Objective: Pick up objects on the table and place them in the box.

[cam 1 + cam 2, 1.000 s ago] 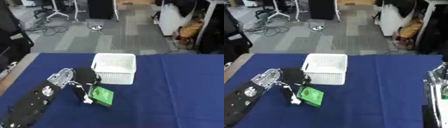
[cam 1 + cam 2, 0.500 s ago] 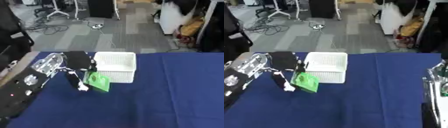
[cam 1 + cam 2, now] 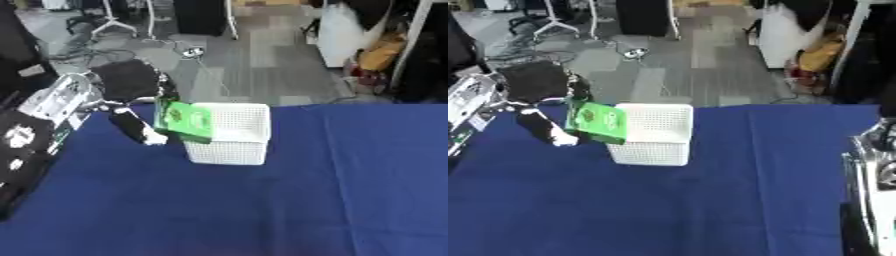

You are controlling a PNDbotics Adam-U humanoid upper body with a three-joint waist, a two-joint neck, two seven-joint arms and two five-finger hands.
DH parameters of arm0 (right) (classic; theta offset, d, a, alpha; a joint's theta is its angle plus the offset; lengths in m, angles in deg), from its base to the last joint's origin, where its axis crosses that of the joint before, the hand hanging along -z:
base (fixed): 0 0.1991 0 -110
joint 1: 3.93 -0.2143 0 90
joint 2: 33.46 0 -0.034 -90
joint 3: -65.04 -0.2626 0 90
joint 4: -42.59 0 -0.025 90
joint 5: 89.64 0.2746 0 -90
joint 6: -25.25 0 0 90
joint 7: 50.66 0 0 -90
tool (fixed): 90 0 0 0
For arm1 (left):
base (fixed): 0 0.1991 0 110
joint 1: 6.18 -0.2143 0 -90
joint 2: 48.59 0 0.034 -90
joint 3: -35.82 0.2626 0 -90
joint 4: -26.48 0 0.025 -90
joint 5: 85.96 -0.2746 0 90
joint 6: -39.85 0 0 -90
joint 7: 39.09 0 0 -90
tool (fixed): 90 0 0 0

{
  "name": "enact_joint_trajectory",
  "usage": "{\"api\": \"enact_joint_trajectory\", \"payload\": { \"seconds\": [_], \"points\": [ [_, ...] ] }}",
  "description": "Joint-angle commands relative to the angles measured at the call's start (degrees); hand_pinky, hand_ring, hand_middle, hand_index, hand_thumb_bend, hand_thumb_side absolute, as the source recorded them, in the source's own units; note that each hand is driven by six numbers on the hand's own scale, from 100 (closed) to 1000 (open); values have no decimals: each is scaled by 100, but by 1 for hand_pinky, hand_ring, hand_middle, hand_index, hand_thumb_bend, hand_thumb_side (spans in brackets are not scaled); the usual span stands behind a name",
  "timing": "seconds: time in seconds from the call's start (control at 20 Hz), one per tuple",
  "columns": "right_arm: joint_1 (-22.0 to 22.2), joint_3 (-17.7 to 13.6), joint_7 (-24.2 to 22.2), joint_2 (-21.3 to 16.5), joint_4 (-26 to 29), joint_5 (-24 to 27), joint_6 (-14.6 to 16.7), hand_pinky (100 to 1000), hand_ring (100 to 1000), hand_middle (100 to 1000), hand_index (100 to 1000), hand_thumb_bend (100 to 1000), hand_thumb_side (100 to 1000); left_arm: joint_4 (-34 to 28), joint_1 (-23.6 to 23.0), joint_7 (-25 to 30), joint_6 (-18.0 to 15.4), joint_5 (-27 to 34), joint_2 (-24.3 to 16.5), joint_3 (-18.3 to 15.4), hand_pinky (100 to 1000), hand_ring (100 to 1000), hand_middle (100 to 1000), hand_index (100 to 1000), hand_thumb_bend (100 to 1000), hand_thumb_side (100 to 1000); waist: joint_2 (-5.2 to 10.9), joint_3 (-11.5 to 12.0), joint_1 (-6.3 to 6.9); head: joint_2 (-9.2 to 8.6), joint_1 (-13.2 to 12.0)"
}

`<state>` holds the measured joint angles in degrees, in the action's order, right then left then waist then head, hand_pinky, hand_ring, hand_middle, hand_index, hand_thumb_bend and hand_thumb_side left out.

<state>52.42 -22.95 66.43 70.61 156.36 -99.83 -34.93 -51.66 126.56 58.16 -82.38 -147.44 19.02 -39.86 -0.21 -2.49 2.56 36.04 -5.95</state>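
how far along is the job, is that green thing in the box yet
Not yet. The left robot hand holds the green packet up at the left rim of the white box, partly over the edge but unreleased. Letting it go into the box is what's left. The box's inside looks empty, so nothing shows as done. No other loose objects show on the blue table.

I am finding nothing legible here. The green packet [image 3: 185, 120] that my left hand [image 3: 131, 92] is holding by the white box [image 3: 229, 133] is showing pale markings, but I cannot read them.
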Motion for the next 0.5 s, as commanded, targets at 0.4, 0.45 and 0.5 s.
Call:
{"api": "enact_joint_trajectory", "payload": {
  "seconds": [0.4, 0.45, 0.5],
  "points": [
    [-77, 23, -49, -68, 83, 26, -14, 185, 246, 223, 422, 168, 1000, 36, 464, -145, 107, -75, -156, -193, 100, 100, 100, 329, 110, 944, 69, -22, 16, -4, -46],
    [-77, 26, -53, -66, 83, 30, -14, 184, 246, 223, 422, 168, 1000, 85, 513, -189, 92, -165, -137, -193, 100, 100, 100, 330, 111, 943, 67, -27, 18, 1, -63],
    [-78, 31, -59, -62, 83, 34, -15, 184, 246, 223, 422, 168, 1000, 162, 574, -242, 74, -258, -106, -189, 100, 100, 100, 330, 107, 932, 64, -33, 20, 8, -79]
  ]
}}
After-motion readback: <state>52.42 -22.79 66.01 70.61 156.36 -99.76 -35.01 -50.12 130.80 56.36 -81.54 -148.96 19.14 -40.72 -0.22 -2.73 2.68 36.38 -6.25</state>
